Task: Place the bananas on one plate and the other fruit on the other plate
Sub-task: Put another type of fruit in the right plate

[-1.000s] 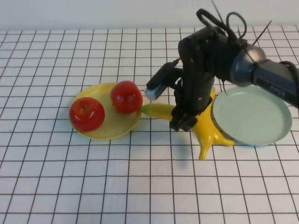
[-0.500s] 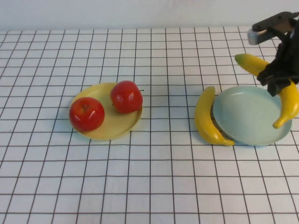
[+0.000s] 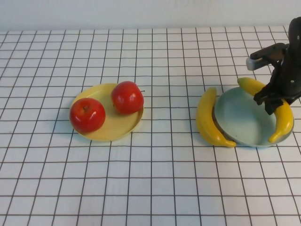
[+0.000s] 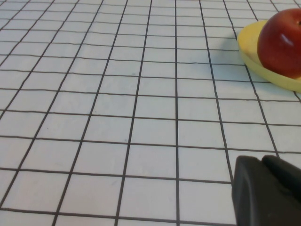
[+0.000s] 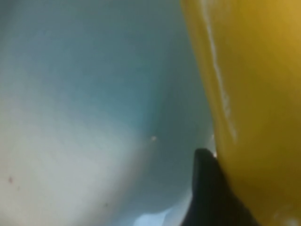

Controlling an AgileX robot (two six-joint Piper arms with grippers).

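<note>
Two red apples [image 3: 87, 114] [image 3: 127, 97] sit on the pale yellow plate [image 3: 113, 132] at the left. The pale blue-green plate [image 3: 242, 117] is at the right. One banana [image 3: 208, 120] lies on the table against its left rim. My right gripper [image 3: 272, 98] is shut on the second banana [image 3: 282, 117], which curves along the plate's right side, low over it. In the right wrist view this banana [image 5: 244, 94] fills one side above the plate [image 5: 94, 94], with one dark finger [image 5: 207, 188] against it. My left gripper [image 4: 262, 162] is shut and empty over bare table, out of the high view.
The table is a white cloth with a black grid [image 3: 150, 179]. The left wrist view shows one apple [image 4: 282, 42] on the yellow plate's rim [image 4: 263, 75] a few grid squares from the left gripper.
My right gripper has carried the second banana from between the plates to the right, and holds it low over the blue-green plate's right side. The apples and the other banana have not moved.
</note>
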